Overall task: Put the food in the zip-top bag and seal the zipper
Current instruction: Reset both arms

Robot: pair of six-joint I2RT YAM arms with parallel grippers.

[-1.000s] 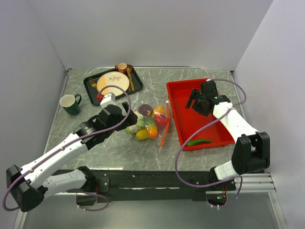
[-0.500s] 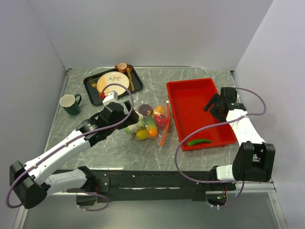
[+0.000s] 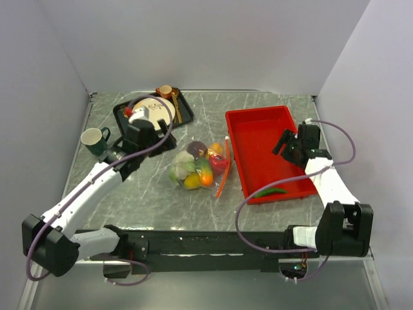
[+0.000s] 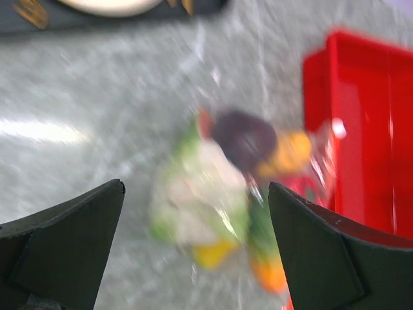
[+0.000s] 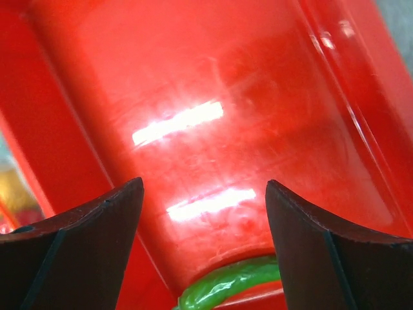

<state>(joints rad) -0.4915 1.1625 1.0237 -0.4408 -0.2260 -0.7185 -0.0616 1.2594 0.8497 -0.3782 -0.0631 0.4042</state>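
Grey marbled table (image 3: 213,106). Red rectangular tray (image 3: 258,139) at 3 o'clock of table centre, long axis running near to far. Black tray (image 3: 186,113) at 11 o'clock, carrying a beige plate (image 3: 160,106) with a faint pattern. Gold spoon (image 3: 175,103) just beside the plate at its 3 o'clock. Small brown cup (image 3: 165,91) at the plate's 12 o'clock. Dark green mug (image 3: 94,140) at 9 o'clock of table centre, upright, handle toward 3 o'clock.

Left pincer (image 4: 195,187) withdrawn from bag (image 3: 200,166); right pincer (image 5: 203,183) shifted right.
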